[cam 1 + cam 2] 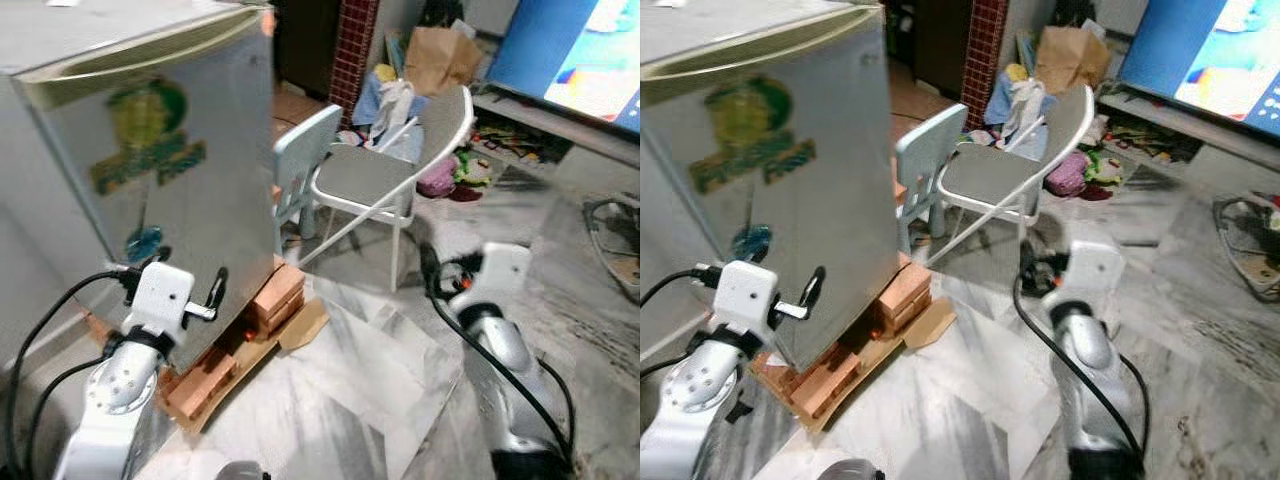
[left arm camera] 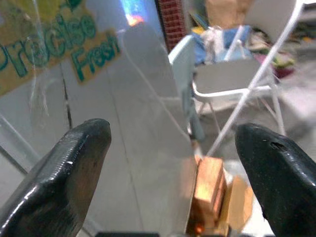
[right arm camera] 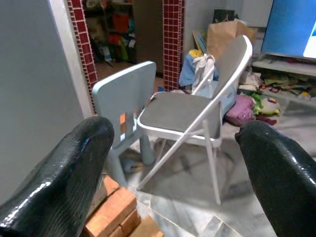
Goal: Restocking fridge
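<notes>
The fridge (image 1: 170, 170) was a small silver box with a glossy door, shut, bearing one green-and-yellow sticker (image 2: 44, 44), and it sat raised on stacked orange bricks (image 1: 275, 297) over a flattened sheet of cardboard (image 1: 300, 325). The left gripper (image 2: 173, 163) had its two blunt black fingers (image 2: 64, 173) spread wide, the door's free edge just beyond them. The right gripper (image 3: 175, 163) was likewise spread, its fingertips framing one grey folding chair (image 3: 192, 108) with white tube legs and one pale blue plastic chair (image 3: 123, 94) past them. The floor (image 1: 380, 380) was veined grey marble.
</notes>
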Tool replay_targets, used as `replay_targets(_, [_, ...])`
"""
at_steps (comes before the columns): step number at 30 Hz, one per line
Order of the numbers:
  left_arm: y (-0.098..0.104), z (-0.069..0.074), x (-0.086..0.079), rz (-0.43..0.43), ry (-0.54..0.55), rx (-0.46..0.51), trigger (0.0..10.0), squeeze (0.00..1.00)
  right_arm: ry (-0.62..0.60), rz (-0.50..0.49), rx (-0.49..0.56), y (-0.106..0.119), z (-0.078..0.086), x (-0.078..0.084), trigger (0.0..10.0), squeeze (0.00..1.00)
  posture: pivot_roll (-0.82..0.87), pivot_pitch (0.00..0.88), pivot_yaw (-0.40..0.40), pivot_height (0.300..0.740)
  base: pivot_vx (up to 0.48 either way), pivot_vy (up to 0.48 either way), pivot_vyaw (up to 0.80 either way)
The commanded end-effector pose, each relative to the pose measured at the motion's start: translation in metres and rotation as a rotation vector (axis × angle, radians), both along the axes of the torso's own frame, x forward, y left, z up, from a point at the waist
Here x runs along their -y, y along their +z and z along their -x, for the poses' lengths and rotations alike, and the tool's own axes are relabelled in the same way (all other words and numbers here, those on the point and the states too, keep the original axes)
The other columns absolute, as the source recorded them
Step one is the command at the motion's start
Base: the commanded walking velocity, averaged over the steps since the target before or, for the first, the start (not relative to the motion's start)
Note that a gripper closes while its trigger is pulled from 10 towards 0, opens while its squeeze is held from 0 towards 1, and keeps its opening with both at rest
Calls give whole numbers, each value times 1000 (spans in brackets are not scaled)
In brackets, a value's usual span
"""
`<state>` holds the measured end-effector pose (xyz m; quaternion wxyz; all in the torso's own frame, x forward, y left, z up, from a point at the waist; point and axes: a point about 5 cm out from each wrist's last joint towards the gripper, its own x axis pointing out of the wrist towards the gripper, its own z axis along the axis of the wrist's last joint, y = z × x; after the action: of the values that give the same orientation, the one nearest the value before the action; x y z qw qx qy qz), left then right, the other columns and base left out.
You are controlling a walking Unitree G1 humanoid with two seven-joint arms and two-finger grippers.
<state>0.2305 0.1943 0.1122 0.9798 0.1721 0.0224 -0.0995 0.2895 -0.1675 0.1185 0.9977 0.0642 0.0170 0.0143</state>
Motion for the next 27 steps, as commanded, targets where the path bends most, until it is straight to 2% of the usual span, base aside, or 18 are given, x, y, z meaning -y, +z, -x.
replay_targets(1, [5,1,7,11,-39,12,10000,0,-35,17,-41,-9,2,11,10000,0,163,0,-81,740,0,480,0])
replay_targets(6, [4,0,-8,-56,0,29,10000,0,-46,15,-44,-11,-1,11,10000,0,184,0,-81,740,0,480,0])
replay_targets(10, [6,-6,-13,-10,26,27,10000,0,-58,10,-49,-16,0,10,10000,0,190,0,-57,740,0,420,0])
replay_targets(13, [8,-13,-15,-13,54,42,10000,0,-83,0,-47,-18,1,11,10000,0,185,0,-20,740,0,0,0])
replay_targets(14, [11,-21,-14,11,59,48,10000,0,-116,-16,-43,-16,1,14,10000,0,176,0,4,740,0,0,0])
replay_targets(16, [14,-26,-12,17,45,53,10000,0,-141,-21,-49,-17,2,16,10000,0,164,0,22,740,0,0,0])
replay_targets(17, [15,-34,-10,27,16,54,10000,0,-170,-23,-77,-22,8,20,10000,0,138,0,49,740,0,0,0])
replay_targets(19, [14,-37,-9,52,5,50,10000,0,-180,-22,-92,-25,11,21,10000,0,138,0,49,740,0,0,0])
replay_targets(22, [10,-43,-10,91,31,34,10000,0,-216,-10,-106,-30,26,28,10000,0,82,0,97,740,0,0,0])
replay_targets(23, [5,-46,-7,120,26,13,10000,0,-257,-2,-123,-35,39,35,10000,0,66,0,101,740,0,0,0])
replay_targets(27, [-1,-47,-4,144,21,-7,10000,0,-281,14,-153,-39,56,39,10000,0,35,0,72,740,0,0,0])
